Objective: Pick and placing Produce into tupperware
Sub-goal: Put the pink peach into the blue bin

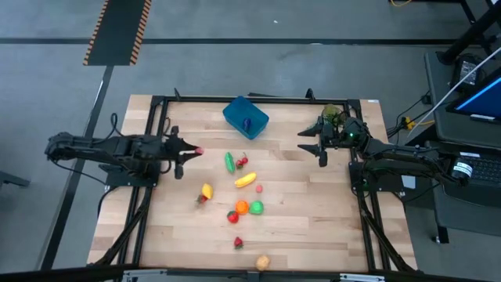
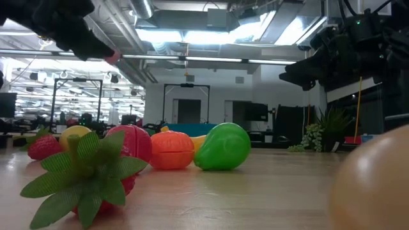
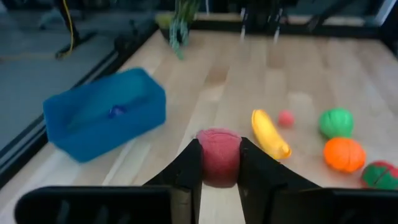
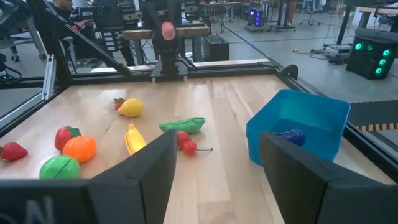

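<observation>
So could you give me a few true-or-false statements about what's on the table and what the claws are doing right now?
1. The left claw grips a small red piece. True.
2. The blue container is empty. False: one dark purple piece lies inside.
3. The right claw carries the banana. False: it is open and holds nothing; the banana lies on the table.
4. An orange piece and a green piece sit side by side. True.

Robotics lab: workstations (image 4: 367, 53), ceiling lights (image 2: 185, 35)
</observation>
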Robot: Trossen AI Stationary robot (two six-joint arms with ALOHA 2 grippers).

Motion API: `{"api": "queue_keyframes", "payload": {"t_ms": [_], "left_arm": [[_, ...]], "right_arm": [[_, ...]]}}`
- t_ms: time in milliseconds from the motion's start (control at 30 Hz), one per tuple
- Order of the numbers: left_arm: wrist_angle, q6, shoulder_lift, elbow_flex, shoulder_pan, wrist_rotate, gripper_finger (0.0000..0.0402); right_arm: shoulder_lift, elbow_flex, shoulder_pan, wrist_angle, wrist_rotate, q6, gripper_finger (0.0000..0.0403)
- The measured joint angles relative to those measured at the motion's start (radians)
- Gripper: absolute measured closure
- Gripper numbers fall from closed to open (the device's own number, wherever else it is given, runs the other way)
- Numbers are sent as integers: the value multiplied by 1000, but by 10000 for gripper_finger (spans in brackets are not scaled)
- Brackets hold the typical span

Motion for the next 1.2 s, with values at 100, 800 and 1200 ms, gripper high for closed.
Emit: {"api": "queue_keyframes", "payload": {"t_ms": [100,800,1200], "left_arm": [[104,50,-39,-47,0,56,334],[409,163,-69,-171,44,194,335],[536,129,93,-171,193,167,332]], "right_arm": [[0,0,0,0,0,0,173],[0,0,0,1,0,-4,173],[0,0,0,1,0,-4,173]]}}
